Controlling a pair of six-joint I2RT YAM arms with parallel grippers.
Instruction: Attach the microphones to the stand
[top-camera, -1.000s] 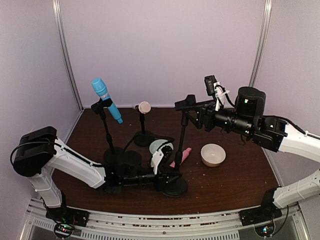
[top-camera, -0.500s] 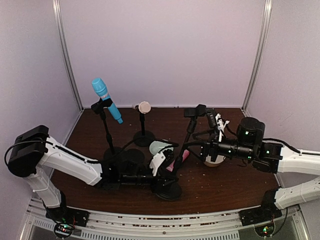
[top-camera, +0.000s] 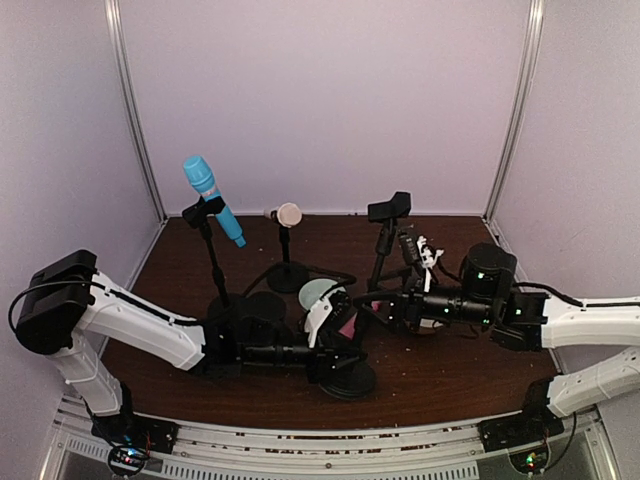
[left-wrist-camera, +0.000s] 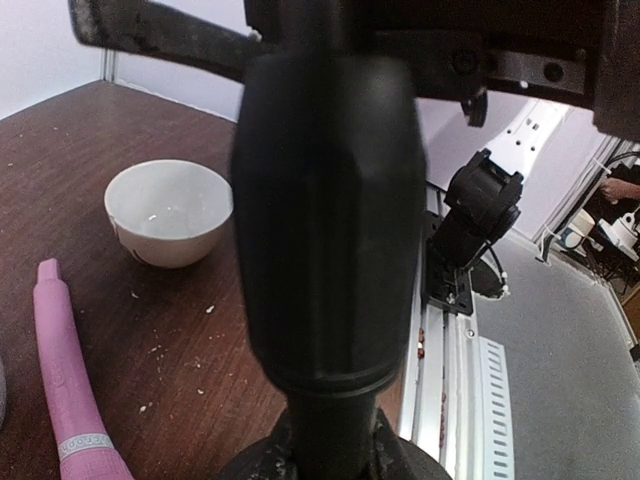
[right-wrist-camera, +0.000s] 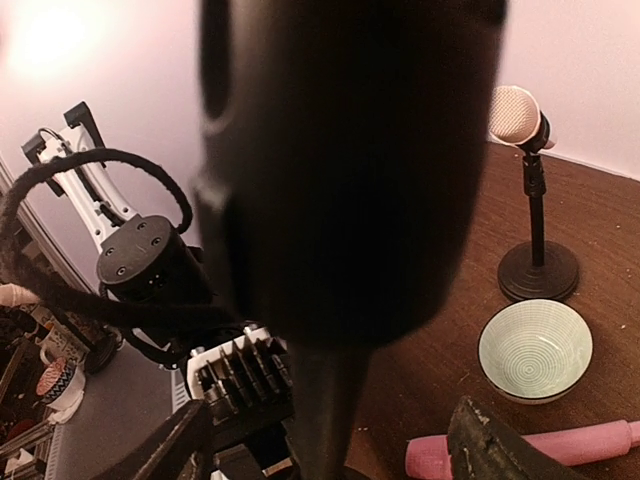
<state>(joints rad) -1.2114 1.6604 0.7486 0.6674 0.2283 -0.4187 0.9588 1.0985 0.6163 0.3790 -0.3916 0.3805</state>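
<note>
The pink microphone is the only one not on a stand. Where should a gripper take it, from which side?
Probably the slim handle of the pink microphone, near its middle, coming straight down with jaws across its width. It lies flat on the table, so the approach from above looks clearest, and its thicker end sits by the stand base.

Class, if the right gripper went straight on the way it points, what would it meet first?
The black stand: its pole sits close ahead of the right gripper, depth unclear.
</note>
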